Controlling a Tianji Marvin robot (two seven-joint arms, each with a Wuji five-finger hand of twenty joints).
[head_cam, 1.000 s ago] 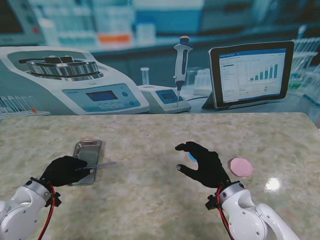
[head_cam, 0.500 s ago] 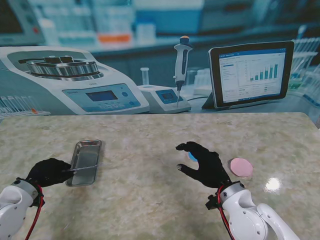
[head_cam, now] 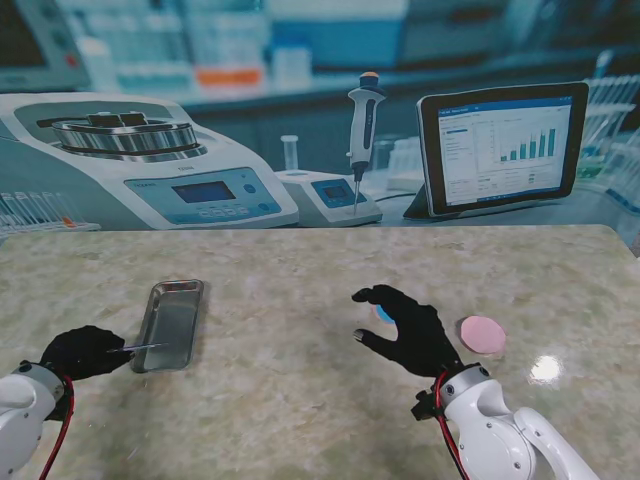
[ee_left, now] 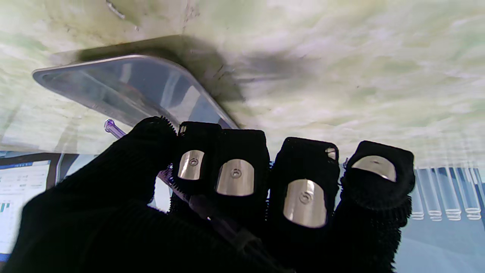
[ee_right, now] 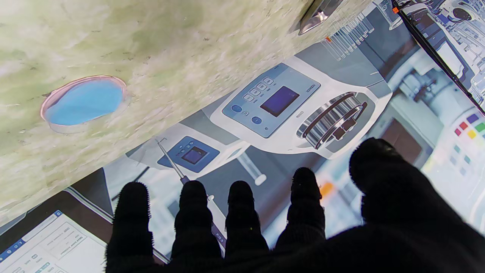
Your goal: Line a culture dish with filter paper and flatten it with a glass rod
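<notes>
The glass rod (head_cam: 140,348) is gripped in the closed left hand (head_cam: 82,352), its tip pointing toward 3 o'clock over the near corner of the metal tray (head_cam: 172,318). The right hand (head_cam: 412,330) is held spread and holds nothing, well above the table (head_cam: 300,400). The culture dish (head_cam: 384,314) with a blue bottom is seen at its 11 o'clock, partly hidden. A pink disc (head_cam: 483,333) lies at its 3 o'clock.
</notes>
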